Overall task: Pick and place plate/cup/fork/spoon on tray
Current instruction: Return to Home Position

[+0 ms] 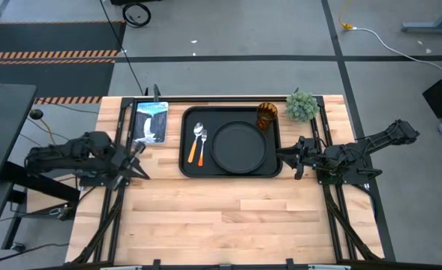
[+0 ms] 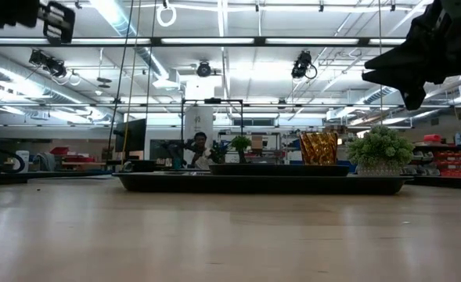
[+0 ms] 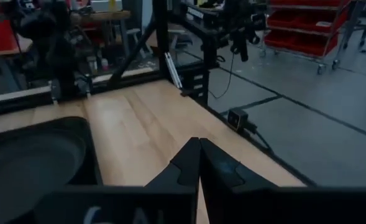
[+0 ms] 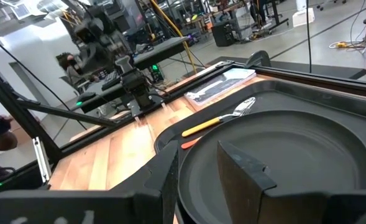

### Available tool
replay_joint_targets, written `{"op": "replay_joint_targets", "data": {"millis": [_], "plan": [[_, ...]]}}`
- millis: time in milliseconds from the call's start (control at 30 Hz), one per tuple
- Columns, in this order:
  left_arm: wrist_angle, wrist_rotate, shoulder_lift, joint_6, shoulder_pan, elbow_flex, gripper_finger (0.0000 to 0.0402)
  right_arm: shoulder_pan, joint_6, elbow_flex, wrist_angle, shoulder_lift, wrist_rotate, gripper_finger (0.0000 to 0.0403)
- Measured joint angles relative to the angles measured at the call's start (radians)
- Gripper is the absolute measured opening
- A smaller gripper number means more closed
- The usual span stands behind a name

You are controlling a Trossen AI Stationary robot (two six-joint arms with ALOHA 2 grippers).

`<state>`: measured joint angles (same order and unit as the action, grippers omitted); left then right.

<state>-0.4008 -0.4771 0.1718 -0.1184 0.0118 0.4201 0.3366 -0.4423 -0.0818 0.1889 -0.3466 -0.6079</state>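
Observation:
The black tray (image 1: 184, 166) lies in the middle of the table. On it rest the round black plate (image 1: 239, 146), the amber cup (image 1: 266, 116) upright at its far right corner, and the spoon (image 1: 196, 141) and fork (image 1: 203, 146) side by side at its left. My right gripper (image 1: 284, 156) is open over the tray's right rim, its fingers just short of the plate's edge (image 4: 276, 143), and the low view shows it well above the table (image 2: 418, 66). My left gripper (image 1: 141, 166) is shut and empty, left of the tray (image 3: 33, 149).
A blue-white picture card (image 1: 151, 121) lies left of the tray. A small green plant (image 1: 302, 105) stands at the far right, beside the cup. Bare wood (image 1: 228, 217) stretches from the tray to the near edge. Black frame rails (image 1: 333, 210) run along both table sides.

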Motion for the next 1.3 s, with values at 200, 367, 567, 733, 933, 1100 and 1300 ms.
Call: {"op": "replay_joint_targets", "data": {"millis": [200,367,567,733,933,1100,1300], "plan": [[0.356,-0.022,-0.103,0.086,-0.019,-0.262,0.0014,0.0,0.0,0.0,0.004,0.0,0.0,0.0116],[0.549,-0.033,-0.157,0.273,-0.023,-0.411,0.0018,0.0,0.0,0.0,0.005,0.0,0.0,0.0116],[0.49,-0.012,-0.17,0.27,-0.022,-0.41,0.0015,0.0,0.0,0.0,0.011,0.0,0.0,0.0116],[0.517,-0.007,-0.159,0.239,-0.021,-0.412,0.0017,0.0,0.0,0.0,0.019,0.0,0.0,0.0116],[0.526,-0.006,-0.159,0.239,-0.021,-0.412,0.0019,0.0,0.0,0.0,0.02,0.0,0.0,0.0116],[0.526,-0.006,-0.159,0.239,-0.021,-0.412,0.0017,0.0,0.0,0.0,0.019,0.0,0.0,0.0116],[0.528,-0.006,-0.159,0.239,-0.021,-0.412,0.002,0.0,0.0,0.0,0.019,0.0,0.0,0.0116]]}}
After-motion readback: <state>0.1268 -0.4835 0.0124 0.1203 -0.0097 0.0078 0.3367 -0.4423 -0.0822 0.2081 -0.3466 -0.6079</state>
